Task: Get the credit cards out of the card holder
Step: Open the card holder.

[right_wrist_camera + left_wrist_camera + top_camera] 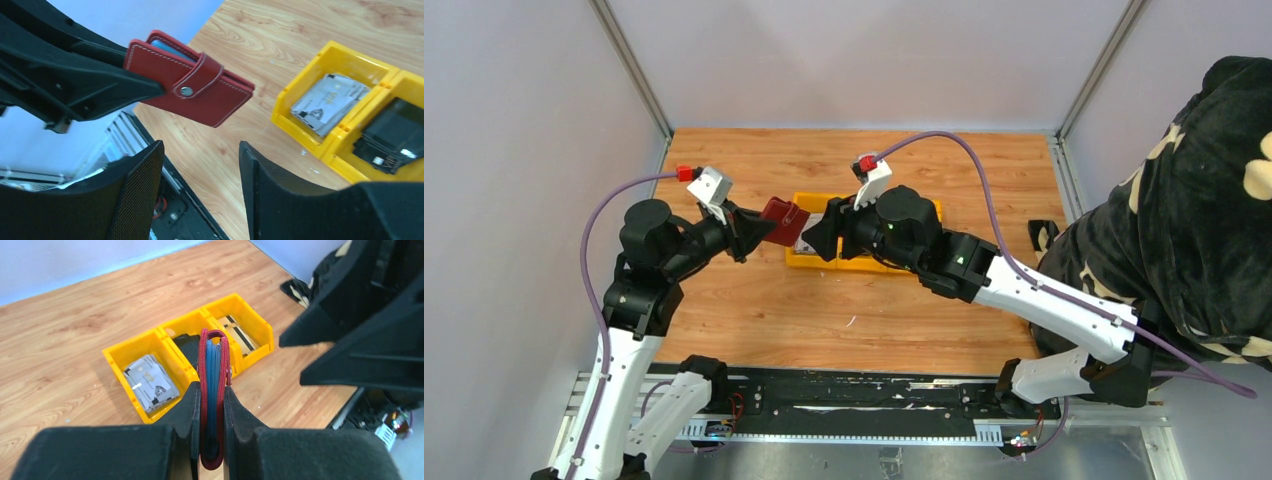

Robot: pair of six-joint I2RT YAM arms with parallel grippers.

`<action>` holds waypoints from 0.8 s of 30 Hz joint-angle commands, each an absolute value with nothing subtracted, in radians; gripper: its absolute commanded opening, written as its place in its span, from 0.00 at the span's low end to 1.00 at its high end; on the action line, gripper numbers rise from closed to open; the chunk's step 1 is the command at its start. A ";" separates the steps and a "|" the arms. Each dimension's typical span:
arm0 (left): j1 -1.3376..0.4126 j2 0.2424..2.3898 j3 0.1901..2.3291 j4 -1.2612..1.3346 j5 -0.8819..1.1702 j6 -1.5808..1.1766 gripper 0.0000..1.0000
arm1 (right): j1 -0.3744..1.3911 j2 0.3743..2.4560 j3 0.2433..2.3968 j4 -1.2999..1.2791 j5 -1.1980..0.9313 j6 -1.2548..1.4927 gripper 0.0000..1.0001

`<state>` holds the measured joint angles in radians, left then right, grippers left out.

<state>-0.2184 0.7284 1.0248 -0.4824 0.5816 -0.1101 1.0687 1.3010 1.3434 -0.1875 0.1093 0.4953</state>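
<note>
Aloft over the table (754, 310), my left gripper (212, 392) pinches the closed card holder (192, 87) in its jaws; my right gripper (200, 150) faces it, jaws spread, empty. Unsnapping the tab (200, 75) looks next, needing a fine catch on its edge.

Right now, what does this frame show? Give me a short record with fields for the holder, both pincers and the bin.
card holder: closed, tab snapped, held in the air above the table
left pincer: shut on one end of the card holder
right pincer: open, near the holder, not touching it
yellow bin: on the table, pale cards in one end compartment
cards in holder: none visible
</note>
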 commanded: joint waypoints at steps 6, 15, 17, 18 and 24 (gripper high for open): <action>-0.221 0.715 0.994 -0.323 0.499 -0.197 0.00 | 1.098 1.427 1.419 -0.056 0.153 0.669 0.57; -0.221 0.707 0.972 -0.329 0.552 -0.237 0.00 | 1.097 1.478 1.429 0.045 0.166 0.675 0.57; -0.221 0.706 0.970 -0.334 0.564 -0.237 0.00 | 1.097 1.481 1.429 0.053 0.170 0.674 0.57; -0.221 0.705 0.968 -0.335 0.570 -0.239 0.00 | 1.097 1.480 1.429 0.054 0.174 0.675 0.57; -0.222 0.697 0.965 -0.326 0.622 -0.256 0.00 | 1.094 1.471 1.420 0.039 0.248 0.711 0.57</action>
<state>-0.2180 0.7189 0.9676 -0.3679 0.5404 -0.2287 1.0889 1.4746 1.3994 0.0158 0.1654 0.6708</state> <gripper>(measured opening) 0.143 0.575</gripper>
